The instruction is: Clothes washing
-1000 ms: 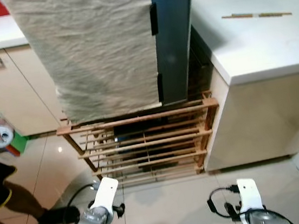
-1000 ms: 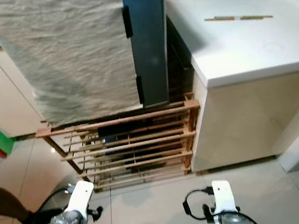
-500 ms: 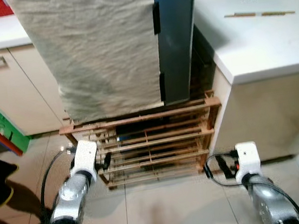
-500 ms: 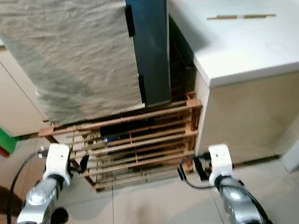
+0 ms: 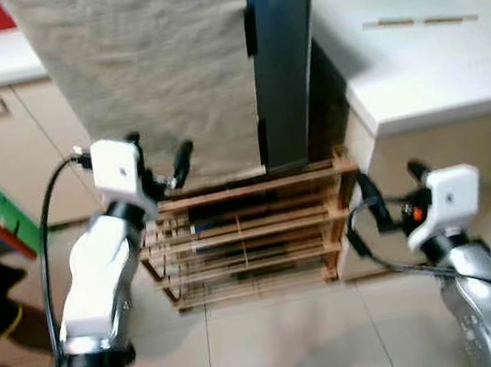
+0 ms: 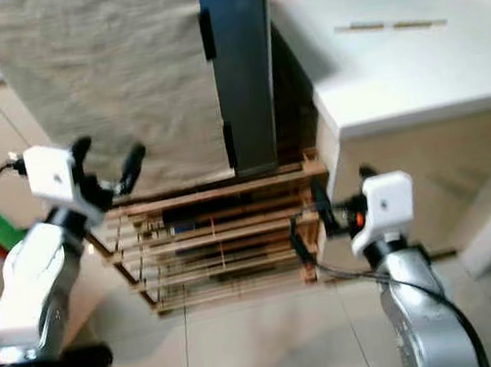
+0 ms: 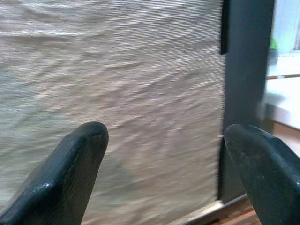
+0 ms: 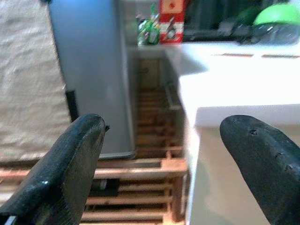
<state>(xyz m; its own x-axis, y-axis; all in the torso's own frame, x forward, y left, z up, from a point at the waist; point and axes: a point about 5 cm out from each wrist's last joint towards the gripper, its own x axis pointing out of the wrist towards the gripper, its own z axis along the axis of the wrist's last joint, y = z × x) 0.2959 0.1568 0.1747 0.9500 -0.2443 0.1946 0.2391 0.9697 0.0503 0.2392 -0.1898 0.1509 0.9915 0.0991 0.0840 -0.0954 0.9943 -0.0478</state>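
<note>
Head view: left gripper (image 5: 160,161) spread wide, right at the cloth (image 5: 146,70) hanging long-axis vertical, hem just above the rack (image 5: 251,227). Reaching step, I'd say; next, close on the hem.

Left wrist: fingers (image 7: 70,173) apart, cloth (image 7: 117,93) ahead.

Right wrist: right gripper (image 8: 164,164) wide, near the counter (image 8: 234,89).

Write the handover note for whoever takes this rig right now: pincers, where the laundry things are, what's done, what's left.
Left pincer: open, empty, raised in front of the lower part of the beige cloth, not touching it.
Right pincer: open, empty, held up near the corner of the white counter.
The cloth hangs down the front of the dark grey unit, its lower edge just above the wooden slatted rack on the tiled floor.
Done: both arms are up, the left one facing the cloth.
Left: grip the cloth and take it down for washing; nothing is in hand yet.
</note>
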